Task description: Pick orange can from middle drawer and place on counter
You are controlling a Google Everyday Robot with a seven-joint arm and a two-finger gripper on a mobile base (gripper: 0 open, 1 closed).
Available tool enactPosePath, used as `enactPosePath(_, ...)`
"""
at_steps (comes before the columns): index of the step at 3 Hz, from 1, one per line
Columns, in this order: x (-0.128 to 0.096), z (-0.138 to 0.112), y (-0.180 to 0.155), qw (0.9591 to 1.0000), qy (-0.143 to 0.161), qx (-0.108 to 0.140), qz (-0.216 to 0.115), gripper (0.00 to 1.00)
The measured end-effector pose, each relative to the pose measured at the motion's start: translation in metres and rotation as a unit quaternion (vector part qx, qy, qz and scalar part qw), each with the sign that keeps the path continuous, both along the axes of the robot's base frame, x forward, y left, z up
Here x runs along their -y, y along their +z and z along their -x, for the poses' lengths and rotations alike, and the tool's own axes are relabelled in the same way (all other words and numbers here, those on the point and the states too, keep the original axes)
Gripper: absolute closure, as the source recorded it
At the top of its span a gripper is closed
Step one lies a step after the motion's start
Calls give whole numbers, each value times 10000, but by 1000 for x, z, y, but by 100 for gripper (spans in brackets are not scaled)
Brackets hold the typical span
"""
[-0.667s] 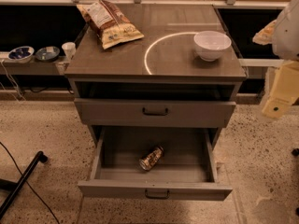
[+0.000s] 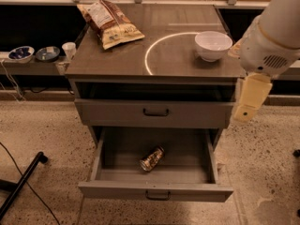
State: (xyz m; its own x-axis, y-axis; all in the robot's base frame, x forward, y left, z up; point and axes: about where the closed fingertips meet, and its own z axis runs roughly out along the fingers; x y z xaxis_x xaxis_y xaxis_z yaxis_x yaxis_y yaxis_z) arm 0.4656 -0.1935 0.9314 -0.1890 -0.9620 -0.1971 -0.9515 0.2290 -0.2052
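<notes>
Orange can (image 2: 152, 159) lies on its side near the middle of the pulled-out drawer (image 2: 154, 190) under the worktop (image 2: 122, 60). Your hand (image 2: 251, 100) hangs beside the worktop's right edge, well apart from it; you cannot tell whether it is wide or narrow.

Single camera: high, frontal, mid-range.
The camera is looking steeply down onto the table (image 2: 117, 60) from its front, taking in the open drawer (image 2: 154, 191) and floor (image 2: 42, 125); the gripper (image 2: 248, 100) is hanging at the frame's right edge.
</notes>
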Motion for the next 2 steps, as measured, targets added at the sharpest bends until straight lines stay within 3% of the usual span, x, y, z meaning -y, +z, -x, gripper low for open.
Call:
enactPosePath(1, -60, -11, -104, 9968, 680, -310, -273, 0)
enactPosePath(2, -78, 1, -152, 9908, 971, -164, -924, 0)
